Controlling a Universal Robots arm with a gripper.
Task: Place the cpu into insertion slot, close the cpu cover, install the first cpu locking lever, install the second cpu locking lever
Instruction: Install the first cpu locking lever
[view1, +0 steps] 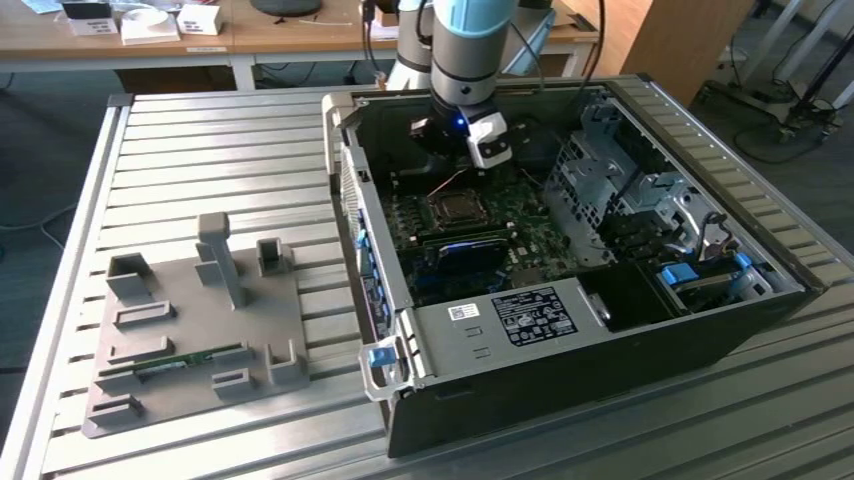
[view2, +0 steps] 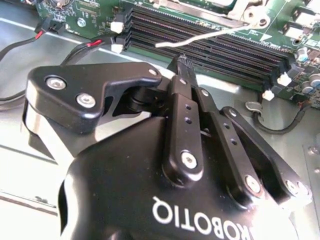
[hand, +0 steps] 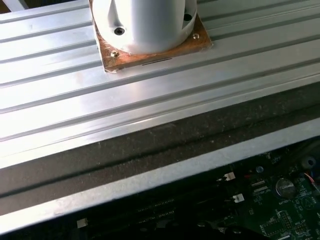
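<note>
Now, in the exterior view, the insertion slot (view1: 453, 208) is a dark square frame with a silvery centre, at six o'clock from the jaws, which are pressed together, empty.

The arm (view1: 461, 60) hangs vertical at the upper middle of the exterior view, wrist pointing down. The gripper (view2: 182, 62) has its fingertips pressed together.

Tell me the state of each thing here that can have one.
gripper: shut, holding nothing.
cpu cover: appears down flat.
cpu locking lever: appears unlatched, its end standing free.
computer case: open, lying on its side.
memory stick: lying in the grey fixture.
</note>
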